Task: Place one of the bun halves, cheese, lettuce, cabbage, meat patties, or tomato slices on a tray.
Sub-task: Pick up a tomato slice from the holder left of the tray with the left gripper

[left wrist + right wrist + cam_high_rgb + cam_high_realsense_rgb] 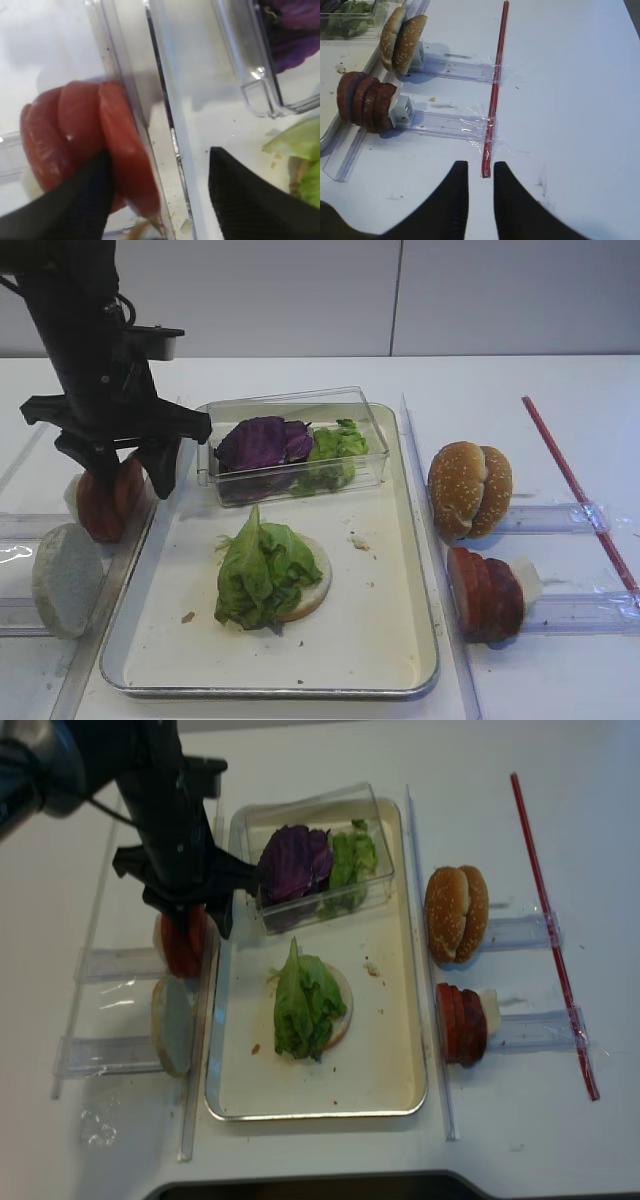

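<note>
Bright-red tomato slices stand on edge in a clear holder just left of the cream tray. My left gripper hangs over them, open. In the left wrist view its left finger sits behind the nearest tomato slice, and its right finger is over the tray floor, so slice and tray rim lie between the jaws. On the tray, lettuce lies on a pale bun half. My right gripper is partly open and holds nothing, above the bare table.
A clear box at the tray's back holds purple cabbage and green leaves. A pale bun half stands front left. Right of the tray are sesame buns, dark meat patties and a red strip.
</note>
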`<state>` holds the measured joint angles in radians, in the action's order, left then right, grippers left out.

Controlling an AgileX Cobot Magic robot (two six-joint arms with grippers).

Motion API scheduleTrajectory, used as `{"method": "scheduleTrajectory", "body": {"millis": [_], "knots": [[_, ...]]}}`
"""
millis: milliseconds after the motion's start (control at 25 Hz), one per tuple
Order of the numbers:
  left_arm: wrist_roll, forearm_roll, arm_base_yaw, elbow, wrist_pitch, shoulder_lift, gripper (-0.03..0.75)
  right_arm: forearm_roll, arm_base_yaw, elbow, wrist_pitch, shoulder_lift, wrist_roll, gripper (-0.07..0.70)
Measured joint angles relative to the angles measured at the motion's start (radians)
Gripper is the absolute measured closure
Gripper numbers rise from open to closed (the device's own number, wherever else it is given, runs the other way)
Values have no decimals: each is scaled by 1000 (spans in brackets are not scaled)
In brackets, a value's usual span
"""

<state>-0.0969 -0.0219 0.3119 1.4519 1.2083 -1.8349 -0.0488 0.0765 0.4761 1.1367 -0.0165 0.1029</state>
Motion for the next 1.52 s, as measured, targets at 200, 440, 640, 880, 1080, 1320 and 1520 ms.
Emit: {"method": "scheduleTrajectory", "body": {"millis": [200, 440, 640, 880, 1080, 1320, 1520], "knots": [[0, 0, 0, 0, -28, -4, 379, 0, 0, 0, 0, 0, 0, 471], [-20, 28, 0, 0, -32, -5, 512, 0, 0, 0, 0, 0, 0, 471], [-49, 61, 0, 0, -26, -5, 611, 0, 0, 0, 0, 0, 0, 471], [-52, 79, 0, 0, -11, -5, 619, 0, 0, 0, 0, 0, 0, 472], [-53, 87, 2, 16, -1, -8, 619, 0, 0, 0, 0, 0, 0, 471], [-53, 102, 2, 75, 6, -8, 620, 0, 0, 0, 0, 0, 0, 472], [-53, 90, 2, 78, 12, 19, 622, 0, 0, 0, 0, 0, 0, 472]]}}
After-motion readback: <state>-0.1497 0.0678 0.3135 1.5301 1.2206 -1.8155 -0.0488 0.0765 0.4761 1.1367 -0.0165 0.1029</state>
